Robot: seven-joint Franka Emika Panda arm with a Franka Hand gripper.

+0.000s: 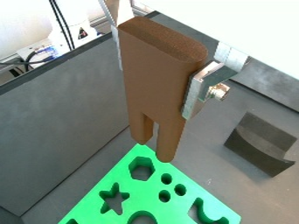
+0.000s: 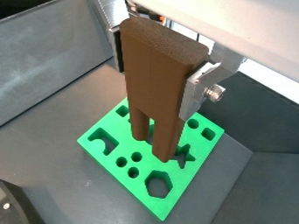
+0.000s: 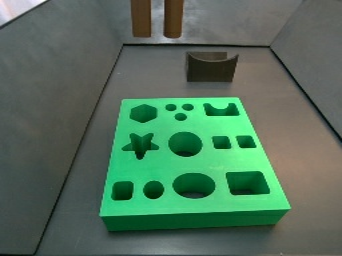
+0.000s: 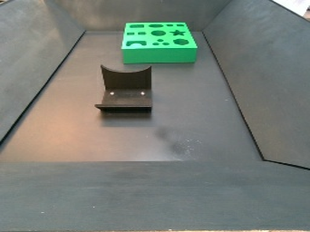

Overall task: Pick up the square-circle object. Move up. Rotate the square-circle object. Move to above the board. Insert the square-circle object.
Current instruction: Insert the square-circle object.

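Observation:
My gripper [image 1: 160, 74] is shut on the square-circle object [image 1: 152, 83], a tall brown block held upright with its two prongs pointing down. A silver finger [image 1: 197, 89] presses its side; the opposite finger is mostly hidden behind the block. It is held the same way in the other wrist view, where the gripper [image 2: 158, 74] grips the block [image 2: 152, 87]. The bright green board [image 1: 111, 179] with its cut-out holes lies on the floor below [image 2: 107, 142]. In a side view only the prong tips [image 3: 156, 18] show, high beyond the board [image 3: 194, 215]. The board [image 4: 158, 56] also shows at the far end of the bin.
The dark fixture [image 3: 209, 65] stands on the floor beyond the board, also in a wrist view [image 1: 263, 140] and a side view [image 4: 125, 91]. Grey sloping bin walls [image 3: 80, 110] enclose the floor on all sides.

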